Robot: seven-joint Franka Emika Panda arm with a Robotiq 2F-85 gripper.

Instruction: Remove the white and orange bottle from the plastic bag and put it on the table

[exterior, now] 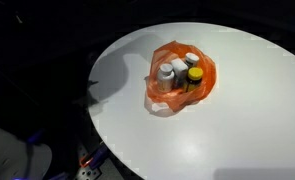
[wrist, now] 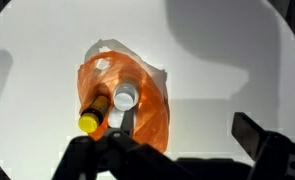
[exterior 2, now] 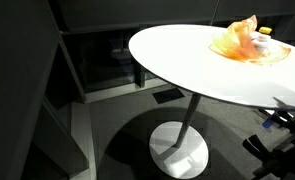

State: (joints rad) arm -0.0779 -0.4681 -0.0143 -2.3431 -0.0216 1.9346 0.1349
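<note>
An orange plastic bag (wrist: 147,110) lies on the round white table (wrist: 217,60), and it shows in both exterior views (exterior: 205,82) (exterior 2: 237,44). Inside it is a bottle with a white cap (wrist: 125,97) (exterior: 167,70), next to a dark bottle with a yellow cap (wrist: 89,122) (exterior: 195,74). A second white cap (exterior: 191,60) shows in an exterior view. In the wrist view my gripper (wrist: 187,128) is open and empty above the table. One finger is over the bag beside the white-capped bottle, the other over bare table. The gripper is out of both exterior views.
The table stands on a single white pedestal foot (exterior 2: 179,150). Dark floor and dark cabinets (exterior 2: 97,60) surround it. Cables and equipment (exterior: 87,165) lie below the table edge.
</note>
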